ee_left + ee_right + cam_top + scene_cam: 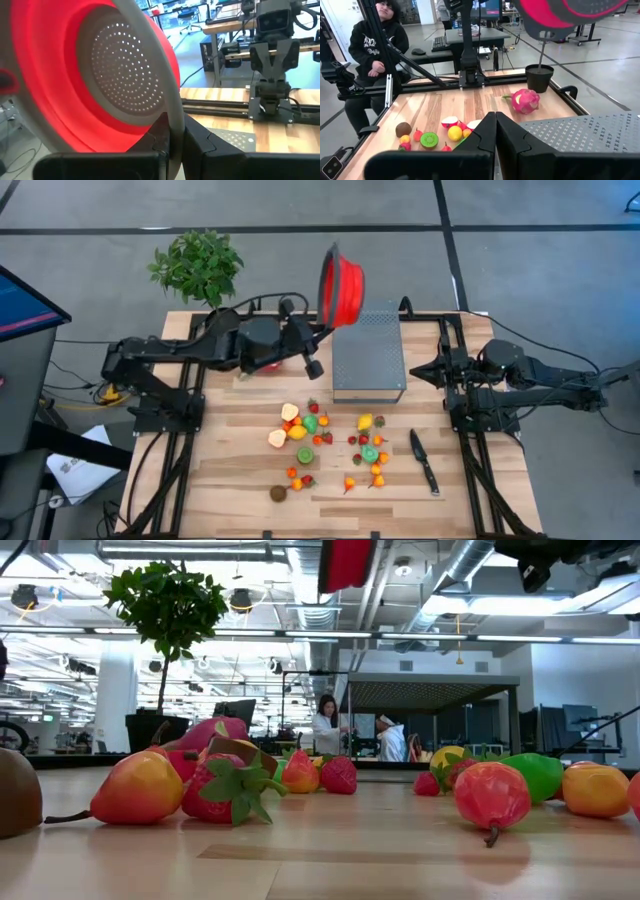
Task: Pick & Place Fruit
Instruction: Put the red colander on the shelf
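The left gripper (176,145) is clamped on the grey rim of a red collapsible colander (341,284), holding it on edge in the air above the table's far side, beside a grey perforated metal box (368,352). Only the left wrist view reveals the colander's grey, hole-dotted inside (125,70); from overhead it reads as a red disc seen nearly edge-on, and the low view catches just its red underside (346,562) at the top of the frame.

The right gripper (495,131) rests at the table's right side with its fingers pressed together on nothing.

The toy fruit (320,442) lies scattered across the middle of the wooden table (230,480), with a black-handled knife (423,459) just to its right. The dragon fruit (525,100), mostly hidden under the left arm from above, shows plainly in the right wrist view, near a potted plant (197,265) at the far left corner. That view alone also shows a seated person in a dark hoodie (372,45) beyond the table; the low view shows two people in white (327,727) deep in the room.
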Motion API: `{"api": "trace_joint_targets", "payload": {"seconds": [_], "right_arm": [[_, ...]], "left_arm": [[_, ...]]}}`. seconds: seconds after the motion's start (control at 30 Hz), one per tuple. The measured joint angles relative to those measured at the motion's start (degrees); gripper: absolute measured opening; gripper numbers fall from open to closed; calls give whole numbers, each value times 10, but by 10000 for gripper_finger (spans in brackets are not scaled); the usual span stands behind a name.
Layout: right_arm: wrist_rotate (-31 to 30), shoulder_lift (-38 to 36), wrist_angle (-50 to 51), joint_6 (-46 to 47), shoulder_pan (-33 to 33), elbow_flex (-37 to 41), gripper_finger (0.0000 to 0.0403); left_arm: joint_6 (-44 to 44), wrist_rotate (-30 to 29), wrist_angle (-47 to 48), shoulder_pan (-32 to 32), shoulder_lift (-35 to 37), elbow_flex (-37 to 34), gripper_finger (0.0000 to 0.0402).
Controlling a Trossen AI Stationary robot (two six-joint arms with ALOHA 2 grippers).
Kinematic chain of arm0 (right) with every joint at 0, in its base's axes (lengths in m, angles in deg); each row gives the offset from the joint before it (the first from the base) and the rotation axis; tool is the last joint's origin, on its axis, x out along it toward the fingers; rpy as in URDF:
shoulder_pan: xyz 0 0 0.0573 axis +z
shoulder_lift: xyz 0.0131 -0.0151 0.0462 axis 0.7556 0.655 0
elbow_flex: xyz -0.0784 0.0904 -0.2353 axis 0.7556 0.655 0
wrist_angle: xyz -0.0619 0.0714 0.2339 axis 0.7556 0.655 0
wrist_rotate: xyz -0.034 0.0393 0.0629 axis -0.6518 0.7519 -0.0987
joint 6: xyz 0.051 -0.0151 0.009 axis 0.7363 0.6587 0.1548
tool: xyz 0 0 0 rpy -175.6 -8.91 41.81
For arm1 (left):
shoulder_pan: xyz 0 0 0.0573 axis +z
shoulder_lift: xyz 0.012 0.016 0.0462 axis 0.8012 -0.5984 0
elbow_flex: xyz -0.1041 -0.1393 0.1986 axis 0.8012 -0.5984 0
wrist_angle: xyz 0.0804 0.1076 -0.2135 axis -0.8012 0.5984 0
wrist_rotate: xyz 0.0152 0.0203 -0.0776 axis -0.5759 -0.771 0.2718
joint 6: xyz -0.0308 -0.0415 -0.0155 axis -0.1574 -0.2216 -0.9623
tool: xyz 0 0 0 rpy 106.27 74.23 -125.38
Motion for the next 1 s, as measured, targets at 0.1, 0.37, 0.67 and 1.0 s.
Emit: {"api": "trace_joint_targets", "payload": {"seconds": [0.1, 0.37, 0.67, 1.0], "right_arm": [[0, 0, 0, 0, 0, 0, 0], [0, 0, 0, 0, 0, 0, 0], [0, 0, -1, 0, 0, 0, 0], [0, 0, 3, -5, 0, 0, 0]], "left_arm": [[0, 0, -3, 4, -14, 20, 12], [0, 7, -6, -2, -37, 39, 12], [26, 30, -2, -24, -64, 38, 12], [89, 14, 38, -46, -71, 38, 12]]}}
